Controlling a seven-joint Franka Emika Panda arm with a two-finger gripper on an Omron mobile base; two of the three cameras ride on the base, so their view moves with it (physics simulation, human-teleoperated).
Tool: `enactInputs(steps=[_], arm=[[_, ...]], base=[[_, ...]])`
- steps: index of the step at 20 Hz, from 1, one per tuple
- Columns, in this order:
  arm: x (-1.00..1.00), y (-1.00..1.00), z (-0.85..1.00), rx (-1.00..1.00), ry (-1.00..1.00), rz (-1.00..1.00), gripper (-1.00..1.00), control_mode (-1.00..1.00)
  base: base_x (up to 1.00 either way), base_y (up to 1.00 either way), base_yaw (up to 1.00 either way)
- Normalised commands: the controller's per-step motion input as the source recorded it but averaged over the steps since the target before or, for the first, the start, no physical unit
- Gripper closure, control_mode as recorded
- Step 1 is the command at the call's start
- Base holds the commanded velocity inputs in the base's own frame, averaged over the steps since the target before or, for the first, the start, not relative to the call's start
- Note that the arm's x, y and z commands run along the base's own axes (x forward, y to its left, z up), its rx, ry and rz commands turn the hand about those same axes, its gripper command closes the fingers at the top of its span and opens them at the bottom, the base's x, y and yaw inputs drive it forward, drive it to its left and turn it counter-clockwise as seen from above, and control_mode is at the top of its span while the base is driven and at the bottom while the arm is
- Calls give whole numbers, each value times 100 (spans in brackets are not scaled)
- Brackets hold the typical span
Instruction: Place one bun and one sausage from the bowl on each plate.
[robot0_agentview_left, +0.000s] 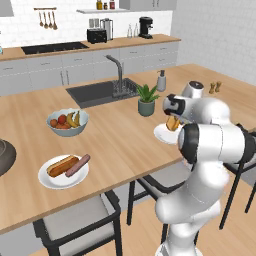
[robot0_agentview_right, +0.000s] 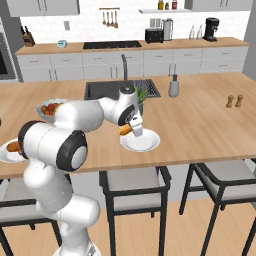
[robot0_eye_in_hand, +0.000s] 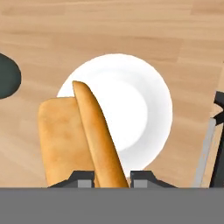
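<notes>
Golden-brown bun (robot0_eye_in_hand: 83, 140) is clamped in the end effector (robot0_eye_in_hand: 111, 178), above a white plate (robot0_eye_in_hand: 144, 100) that sits near the bench's (robot0_agentview_left: 115, 140) front edge, toward its right end. Another plate (robot0_agentview_left: 52, 181) near the front edge further left carries a bun (robot0_agentview_left: 61, 166) and a sausage (robot0_agentview_left: 78, 165) side by side. The dark bowl (robot0_agentview_left: 4, 156) sits at the bench's left end
</notes>
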Motion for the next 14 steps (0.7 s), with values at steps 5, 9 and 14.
enactInputs(steps=[5,9,14], arm=[[57,-32,-61,-1,25,-2,100,-100],[84,-48,-49,0,1,0,100,-100],[63,-12,-45,0,-6,0,-100,-100]], base=[[0,0,0],[0,0,0],[0,0,0]])
